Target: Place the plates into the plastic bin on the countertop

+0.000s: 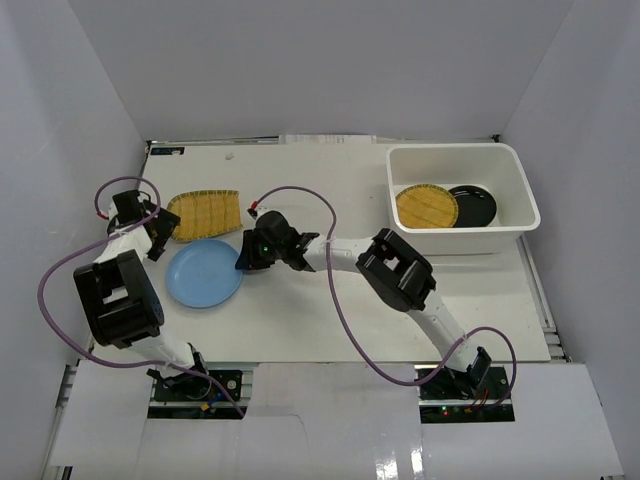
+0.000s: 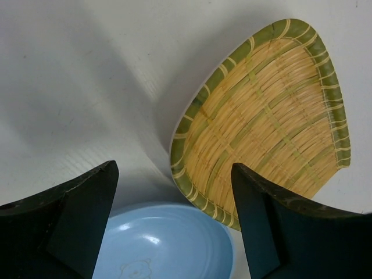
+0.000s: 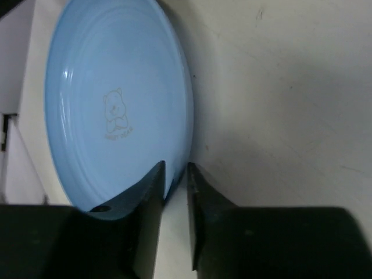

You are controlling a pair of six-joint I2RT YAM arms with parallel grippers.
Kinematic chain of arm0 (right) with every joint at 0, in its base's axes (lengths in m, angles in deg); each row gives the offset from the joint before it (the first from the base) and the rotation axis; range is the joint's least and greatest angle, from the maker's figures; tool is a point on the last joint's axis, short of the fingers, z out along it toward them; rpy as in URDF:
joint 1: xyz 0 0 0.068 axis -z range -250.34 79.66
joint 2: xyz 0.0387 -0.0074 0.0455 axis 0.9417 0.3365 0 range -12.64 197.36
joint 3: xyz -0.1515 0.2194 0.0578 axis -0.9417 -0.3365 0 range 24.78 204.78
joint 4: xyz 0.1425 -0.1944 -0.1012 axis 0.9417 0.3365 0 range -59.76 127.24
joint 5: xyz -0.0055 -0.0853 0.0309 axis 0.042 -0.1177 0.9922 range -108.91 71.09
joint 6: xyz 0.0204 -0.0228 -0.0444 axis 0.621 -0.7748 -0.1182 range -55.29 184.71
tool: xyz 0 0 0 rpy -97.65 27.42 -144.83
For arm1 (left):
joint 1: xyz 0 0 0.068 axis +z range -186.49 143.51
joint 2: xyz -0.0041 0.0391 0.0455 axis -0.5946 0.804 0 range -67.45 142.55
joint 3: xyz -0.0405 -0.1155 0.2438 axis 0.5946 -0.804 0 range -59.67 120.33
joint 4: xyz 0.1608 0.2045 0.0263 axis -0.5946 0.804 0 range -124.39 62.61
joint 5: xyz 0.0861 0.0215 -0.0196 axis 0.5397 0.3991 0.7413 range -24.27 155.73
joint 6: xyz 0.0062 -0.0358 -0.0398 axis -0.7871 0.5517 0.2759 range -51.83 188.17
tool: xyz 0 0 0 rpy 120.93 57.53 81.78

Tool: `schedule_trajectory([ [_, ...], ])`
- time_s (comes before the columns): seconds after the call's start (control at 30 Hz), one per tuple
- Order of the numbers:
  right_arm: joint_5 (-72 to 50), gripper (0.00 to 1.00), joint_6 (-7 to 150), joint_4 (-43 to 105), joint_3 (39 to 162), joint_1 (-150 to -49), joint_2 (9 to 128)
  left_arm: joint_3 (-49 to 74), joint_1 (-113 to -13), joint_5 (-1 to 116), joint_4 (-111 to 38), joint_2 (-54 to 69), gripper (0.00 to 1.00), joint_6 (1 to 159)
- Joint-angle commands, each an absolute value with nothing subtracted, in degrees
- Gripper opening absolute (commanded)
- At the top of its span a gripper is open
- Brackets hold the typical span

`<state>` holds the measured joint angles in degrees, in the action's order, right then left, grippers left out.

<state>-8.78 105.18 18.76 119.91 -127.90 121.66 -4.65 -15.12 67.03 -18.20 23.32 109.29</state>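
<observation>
On the left of the countertop [image 1: 330, 320], the blue plate [image 1: 204, 273] lies flat. Its edge nearest the table's middle is pinched between the narrowly closed fingers of the right gripper [image 3: 174, 171], whose arm reaches across from the right base. Just behind it lies the square bamboo plate [image 1: 205, 213]; whether the two touch cannot be told. The left gripper [image 2: 174, 170] hangs over both, fingers spread wide, holding nothing. Well apart, at the far right, the bin [image 1: 528, 195] holds a round bamboo plate [image 1: 427, 207] and a black plate [image 1: 472, 205] side by side.
</observation>
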Motion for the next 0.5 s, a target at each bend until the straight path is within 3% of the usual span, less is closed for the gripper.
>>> schedule_trajectory([
  [0.0, -12.2, 0.23, 105.3, 21.6, 120.2, -128.4, 121.8, -1.6, -14.9, 63.7, -20.1, 24.2, 0.88, 107.4],
  [0.03, -12.4, 0.08, 105.1, 21.0, 118.9, -128.4, 121.1, -1.3, -14.9, 63.2, -20.3, 25.3, 0.88, 107.1],
  [0.3, -17.2, 0.08, 98.6, 16.6, 95.1, -127.7, 95.2, 1.6, -14.9, 58.9, -21.1, 31.3, 0.82, 107.1],
  [0.43, -21.4, 0.08, 95.6, 17.4, 88.4, -122.4, 77.7, 1.2, -14.9, 57.9, -22.8, 32.3, 0.72, 108.2],
  [0.47, -21.6, 0.08, 94.5, 17.8, 87.5, -118.5, 74.7, 1.1, -14.9, 57.9, -23.0, 32.3, 0.64, 108.2],
])
